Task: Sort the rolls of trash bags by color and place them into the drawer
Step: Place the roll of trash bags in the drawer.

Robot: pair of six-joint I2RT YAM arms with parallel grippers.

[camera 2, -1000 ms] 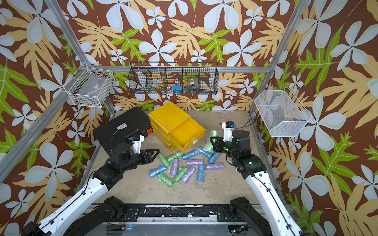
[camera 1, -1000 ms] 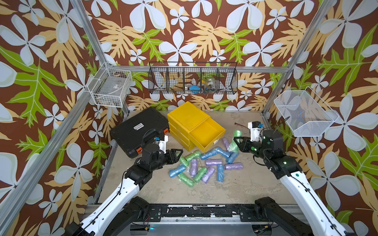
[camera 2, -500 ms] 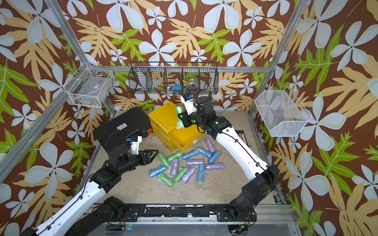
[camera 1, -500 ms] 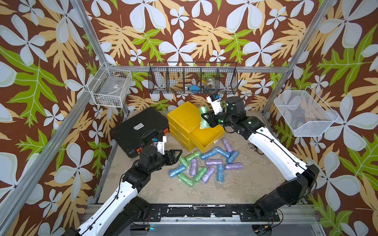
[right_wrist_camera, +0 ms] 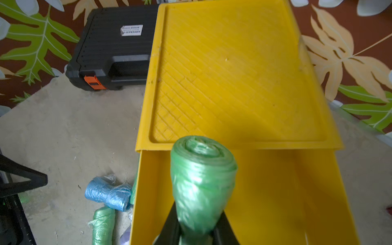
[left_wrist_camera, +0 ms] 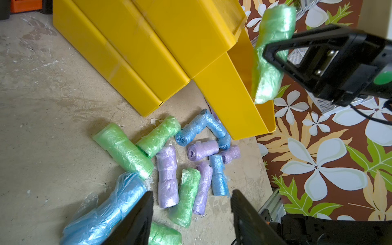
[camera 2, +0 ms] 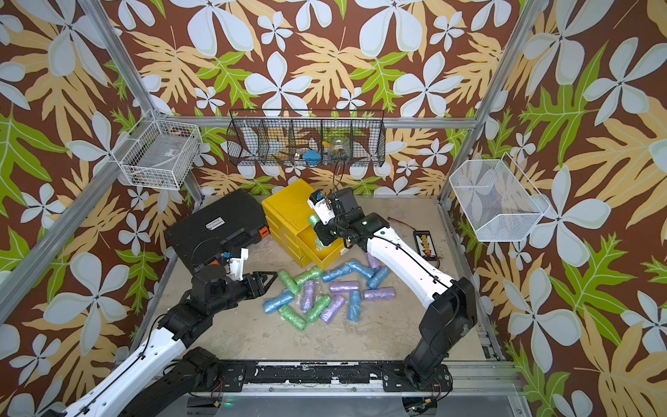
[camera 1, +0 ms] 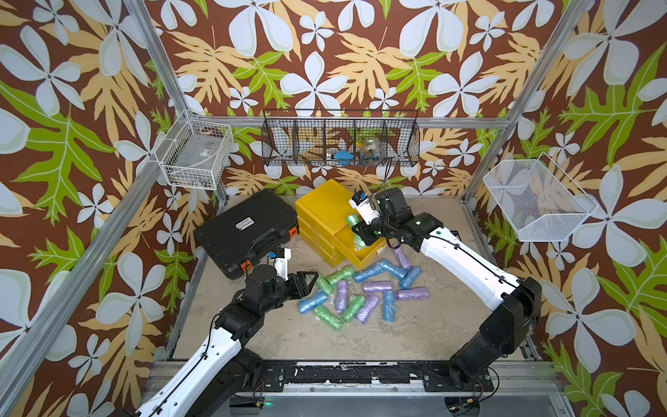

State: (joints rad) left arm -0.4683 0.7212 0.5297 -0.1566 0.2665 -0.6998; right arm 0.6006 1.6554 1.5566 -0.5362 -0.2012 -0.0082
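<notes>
Green roll (right_wrist_camera: 202,182) pinched in right hand (right_wrist_camera: 196,224) over yellow drawer (right_wrist_camera: 275,201), left hand (left_wrist_camera: 191,193) spread empty

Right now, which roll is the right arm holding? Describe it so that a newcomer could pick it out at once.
Find the yellow drawer unit at the back of the table, one drawer pulled open. Over that drawer the right pincer is shut on a pale green roll. It is the only roll off the table; the other rolls lie in a pile in front.
</notes>
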